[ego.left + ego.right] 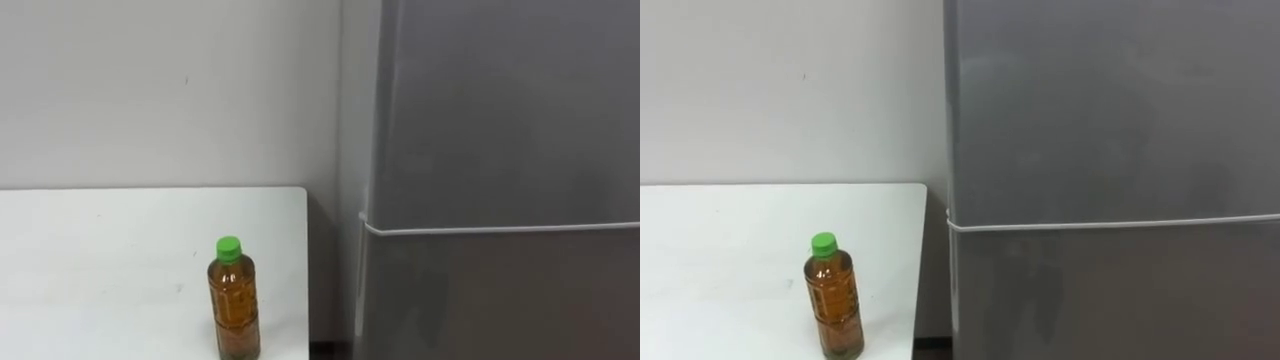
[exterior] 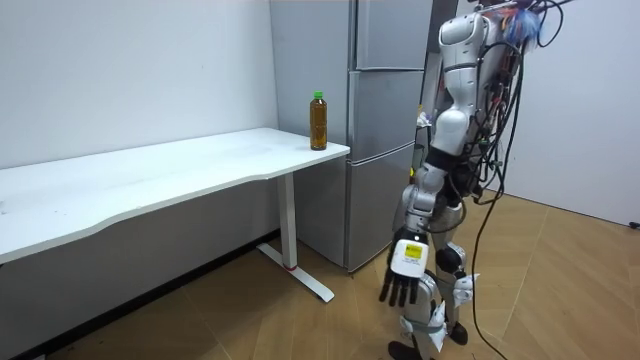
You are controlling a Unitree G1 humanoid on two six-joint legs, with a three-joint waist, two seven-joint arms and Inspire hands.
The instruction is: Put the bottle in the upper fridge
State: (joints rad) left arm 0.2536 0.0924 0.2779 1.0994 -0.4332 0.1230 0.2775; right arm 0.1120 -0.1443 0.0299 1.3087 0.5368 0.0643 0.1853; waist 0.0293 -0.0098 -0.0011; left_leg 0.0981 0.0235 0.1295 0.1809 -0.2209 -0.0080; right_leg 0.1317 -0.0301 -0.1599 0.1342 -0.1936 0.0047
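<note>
Fingers [image 2: 396,294] straight, left hand [image 2: 408,262] hanging, bottle [image 1: 234,300] upright

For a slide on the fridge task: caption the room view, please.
Robot faces the closed fridge, left hand hanging open; green-capped bottle stands upright at the end of the white table.

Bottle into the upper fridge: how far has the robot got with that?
Nothing looks done yet. The bottle stands upright on the white table, near the corner beside the fridge, and the upper door is shut. Nothing is in hand: the robot stands facing the fridge, its left hand hanging open at its side. Left to do: grasp the bottle, open the upper door, set the bottle inside.
</note>
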